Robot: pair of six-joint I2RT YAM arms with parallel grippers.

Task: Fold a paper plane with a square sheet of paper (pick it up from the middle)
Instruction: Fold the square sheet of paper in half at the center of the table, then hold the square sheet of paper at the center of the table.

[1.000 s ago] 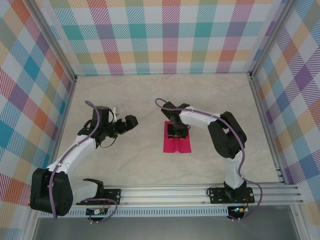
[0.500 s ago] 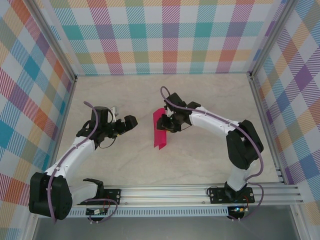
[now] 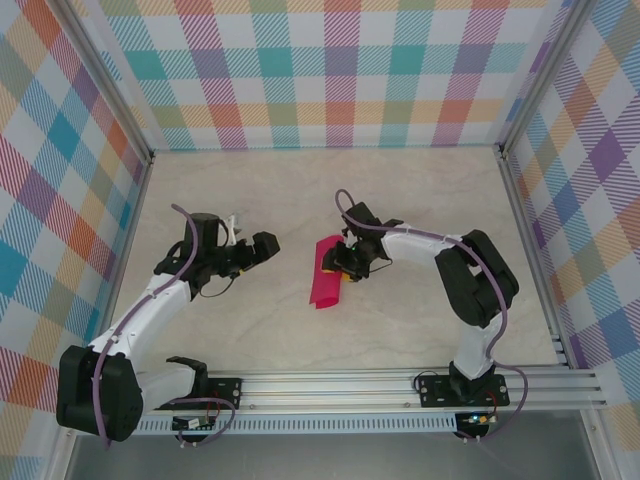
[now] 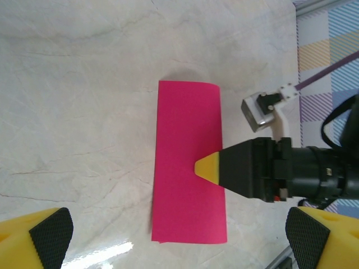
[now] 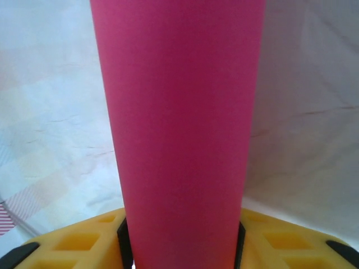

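Change in the last sec: the square sheet of paper [image 4: 188, 162] was lying under the right fingers [image 4: 208, 167] on the worktop [image 3: 250, 320]. It's now been carried off toward the left fingers [image 4: 50, 232] and sits in the gap between the two sets of fingers.

Sheet is doubled over into a long strip, rounded bend along one long side, loose edges along the other. From the right wrist cam it runs straight out ahead of the fingers, filling the space between both pads. From the left wrist cam, one yellow right fingertip overlaps the strip's long edge about mid-length.

Right fingers: reads as clamped on the sheet at the middle. Can't tell if the far end of the strip is resting on the worktop or just clear of it.

Left fingers: spread wide, nothing in them, pointed at the strip w/ its flat face square to them. Left arm hasn't budged over the sec.

What it means, IMO: mid-pick worked and gave a soft half-fold, but the bend is still round, no sharp crease yet. Strip is far from a dart shape, so early in the task. Next prob needs pressing that bend flat or a 2nd grip from the left side. Risk: thin paper, layers could slip out of line.
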